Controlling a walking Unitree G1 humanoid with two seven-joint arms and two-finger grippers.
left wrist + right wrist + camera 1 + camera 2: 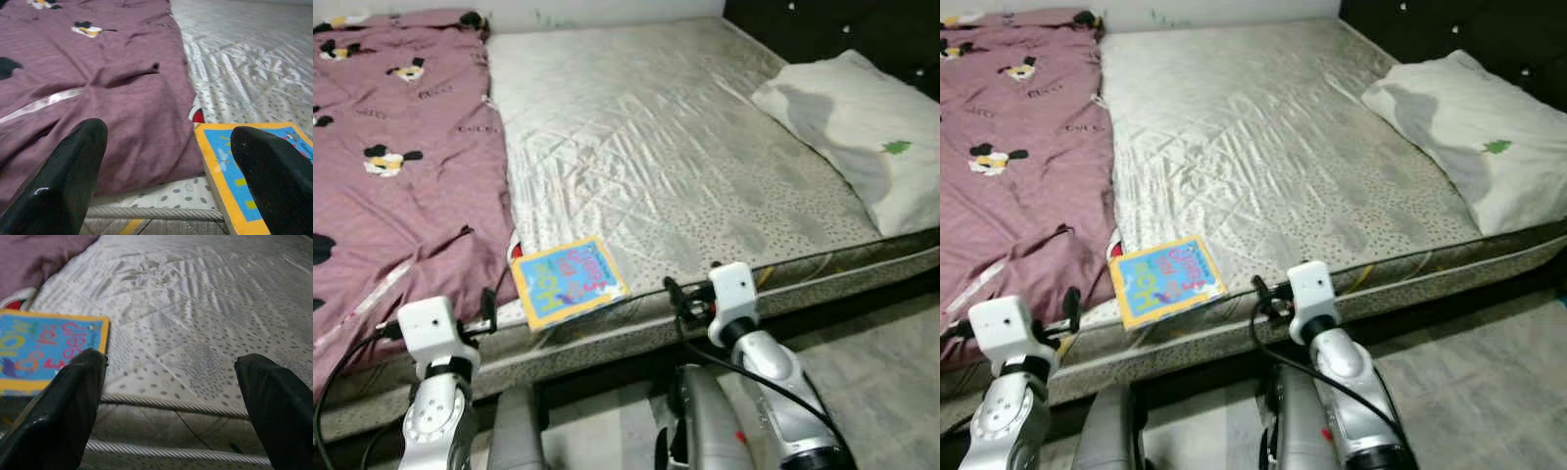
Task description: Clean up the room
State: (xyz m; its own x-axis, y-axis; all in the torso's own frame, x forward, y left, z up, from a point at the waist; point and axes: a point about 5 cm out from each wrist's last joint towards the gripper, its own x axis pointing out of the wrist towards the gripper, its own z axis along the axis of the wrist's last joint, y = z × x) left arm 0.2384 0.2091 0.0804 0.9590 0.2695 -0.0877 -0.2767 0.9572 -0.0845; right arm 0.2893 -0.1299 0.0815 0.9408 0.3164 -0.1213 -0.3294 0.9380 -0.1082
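The robot stands at the long edge of the bed (705, 147), both arms raised toward the mattress. A small colourful book (569, 281) (yellow border, blue cover with bright lettering) lies flat right at the mattress edge, its left side touching the purple blanket (401, 176) that covers the left part of the bed. The blanket is printed with cartoon mouse heads. A white pillow (862, 127) with a little green mark sits at the far right, by the dark headboard (822, 24).

The left claw (166, 181) hovers at the edge with its fingers (63, 176) apart, one over the blanket, the other over the book's corner. The right claw (176, 406) is also spread wide, holding nothing, just right of the book above the mattress piping. Grey floor (881, 352) runs below the bed.
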